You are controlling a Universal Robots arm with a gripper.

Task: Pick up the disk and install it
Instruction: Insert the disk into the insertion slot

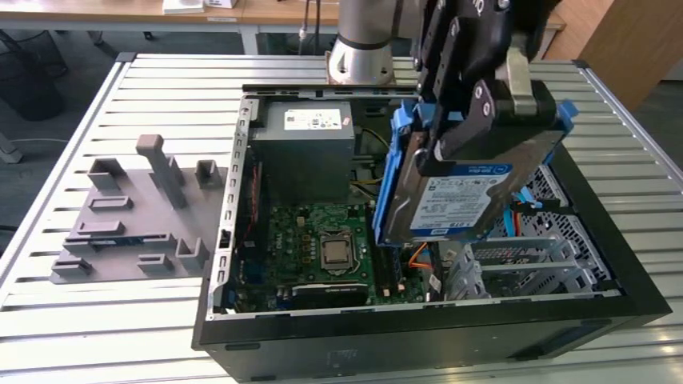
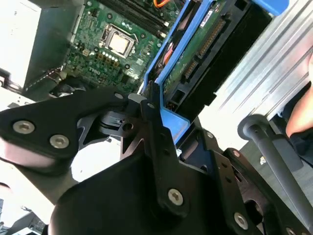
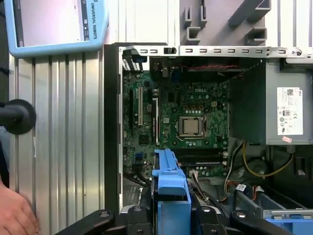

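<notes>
Slatted table (image 1: 96, 320): computer case (image 1: 427, 340), grey fixture (image 1: 128, 220)

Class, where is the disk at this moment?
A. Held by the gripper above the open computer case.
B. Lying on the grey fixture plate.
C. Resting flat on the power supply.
A: in the exterior view the gripper is shut on the disk, holding it tilted above the open computer case.

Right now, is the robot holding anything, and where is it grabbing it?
Yes: the tool is shut on the disk, clamping its upper end, above the open computer case.
</notes>
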